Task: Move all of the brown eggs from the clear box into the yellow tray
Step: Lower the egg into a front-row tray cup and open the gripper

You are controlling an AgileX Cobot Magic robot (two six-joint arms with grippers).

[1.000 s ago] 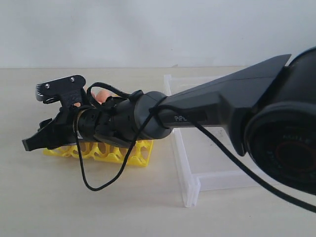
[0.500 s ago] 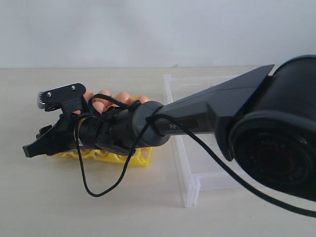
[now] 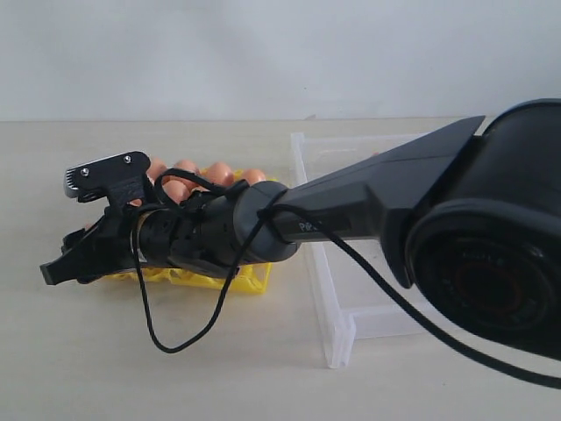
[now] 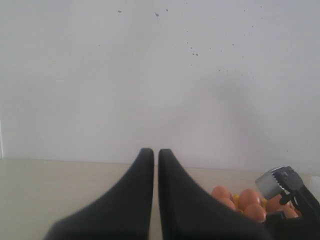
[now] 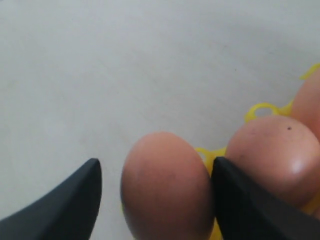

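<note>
My right pincer [image 5: 156, 170] is apart around a brown egg [image 5: 167, 190] at the edge of the yellow tray [image 3: 250, 279]. Other brown eggs [image 3: 219, 174] sit there too. My left pincer [image 4: 156, 155] is together, holding nothing. The clear box [image 3: 337, 333] is just beside the tray.

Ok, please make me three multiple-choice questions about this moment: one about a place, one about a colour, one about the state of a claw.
1. Where is the right claw?
A. high in the air
B. down at the yellow tray
C. folded back at its base

2. What colour are the eggs in the tray?
A. brown
B. white
C. blue

3. How is the left claw?
A. wide open
B. gripping an egg
C. shut, empty

Answers:
1 B, the exterior view shows it low at the tray.
2 A, every visible egg is orange-brown.
3 C, its jaws nearly touch, with nothing between them.
</note>
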